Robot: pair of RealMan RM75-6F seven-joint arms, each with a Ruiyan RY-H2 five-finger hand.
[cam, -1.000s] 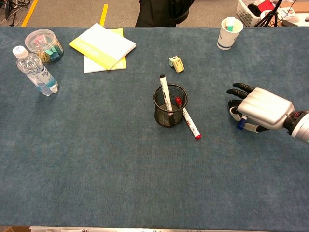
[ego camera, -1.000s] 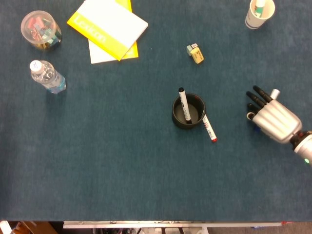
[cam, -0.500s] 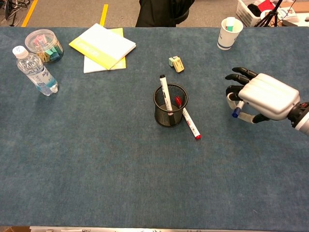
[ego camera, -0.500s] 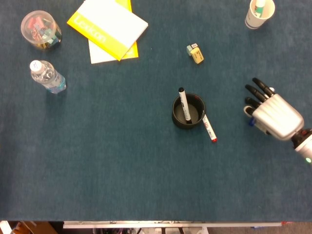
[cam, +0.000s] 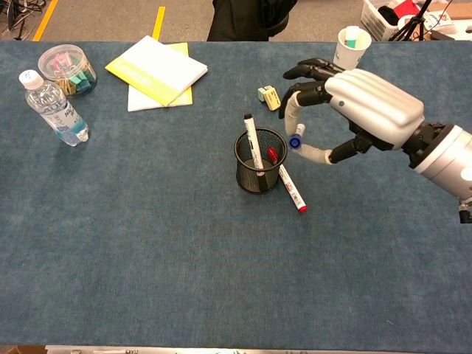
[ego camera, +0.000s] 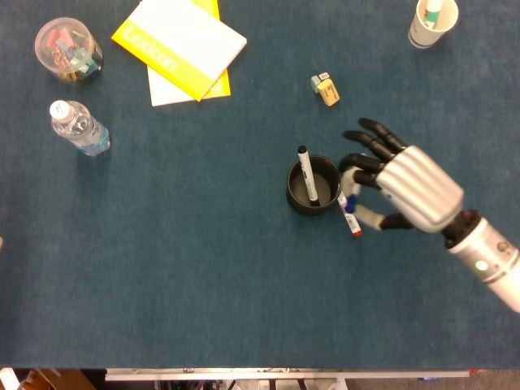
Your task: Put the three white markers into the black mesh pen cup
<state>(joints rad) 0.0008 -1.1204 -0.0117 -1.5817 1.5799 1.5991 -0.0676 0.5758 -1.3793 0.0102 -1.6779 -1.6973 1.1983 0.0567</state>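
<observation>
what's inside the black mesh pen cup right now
One white marker with a black cap leans inside the black mesh pen cup. The red-capped marker lies outside against it. The cup's bottom is partly hidden.

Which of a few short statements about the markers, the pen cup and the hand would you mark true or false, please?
1. The right hand holds a blue-capped marker. True.
2. The black mesh pen cup lies tipped on its side. False: it stands upright.
3. A black-capped marker stands in the cup. True.
4. The red-capped marker lies beside the yellow notebook. False: it lies on the table against the cup.
5. The left hand hovers over the water bottle. False: no left hand shows in either view.
</observation>
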